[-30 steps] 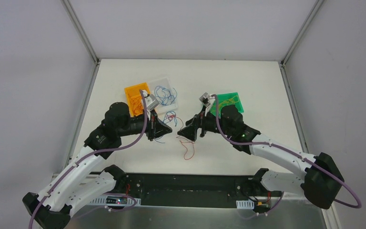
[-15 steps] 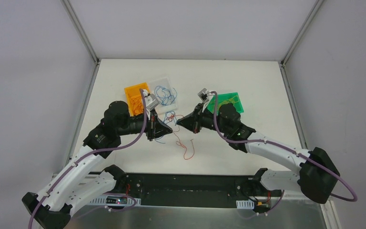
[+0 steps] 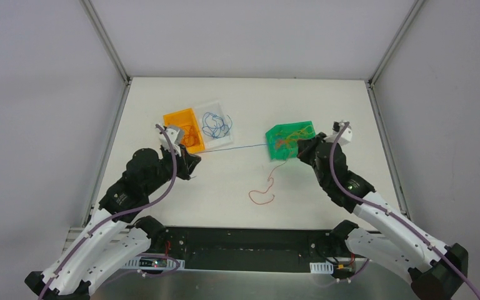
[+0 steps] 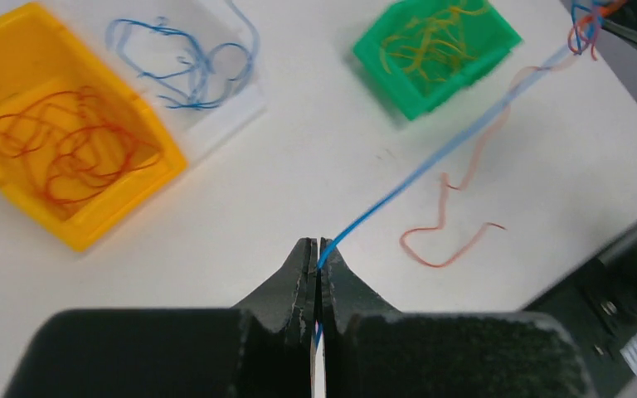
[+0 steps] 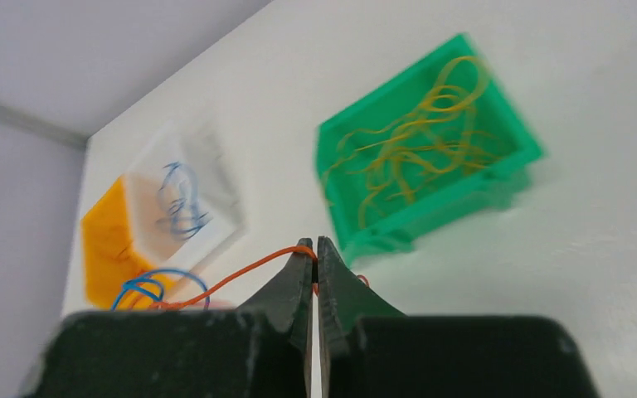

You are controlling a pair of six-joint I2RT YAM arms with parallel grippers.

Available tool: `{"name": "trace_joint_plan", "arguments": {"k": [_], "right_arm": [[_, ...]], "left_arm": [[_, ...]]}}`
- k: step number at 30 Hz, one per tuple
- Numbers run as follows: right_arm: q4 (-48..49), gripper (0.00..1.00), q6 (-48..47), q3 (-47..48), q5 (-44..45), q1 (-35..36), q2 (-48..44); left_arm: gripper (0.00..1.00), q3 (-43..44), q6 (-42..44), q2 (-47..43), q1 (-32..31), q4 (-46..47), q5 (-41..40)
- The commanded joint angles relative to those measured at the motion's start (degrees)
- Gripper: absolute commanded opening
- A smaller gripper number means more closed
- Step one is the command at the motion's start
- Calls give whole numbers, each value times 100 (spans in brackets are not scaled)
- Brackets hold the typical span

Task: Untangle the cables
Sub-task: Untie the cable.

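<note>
- Well, the left claw [image 4: 318,245] was clamped shut on a blue cable [image 4: 431,157] stretched straight toward the right claw [image 5: 315,245]
- The right claw was pinched shut on a red cable [image 5: 240,270] beside the green bin [image 5: 440,203]
- Its loose tail curled on the tabletop [image 3: 256,100]

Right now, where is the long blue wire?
In the overhead view the blue wire stretches across the table's middle, from the left gripper toward the green bin, passing just below the clear tray.
</note>
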Motion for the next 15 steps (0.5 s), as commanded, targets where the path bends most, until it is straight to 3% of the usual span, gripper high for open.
{"name": "trace_joint_plan", "arguments": {"k": [1,7,15], "right_arm": [[-1706,0,723,148,1755,-456,-404],[-1839,0,713,-38,1290,-914,-732],[-1217,0,18,63,-728,-931,-616]], "left_arm": [[0,-193,-194,-288,5,-539,-2414],[0,-330,-333,-450,5,-669,-3106],[0,-256,-151,-11,3,-542,-2007]]}}
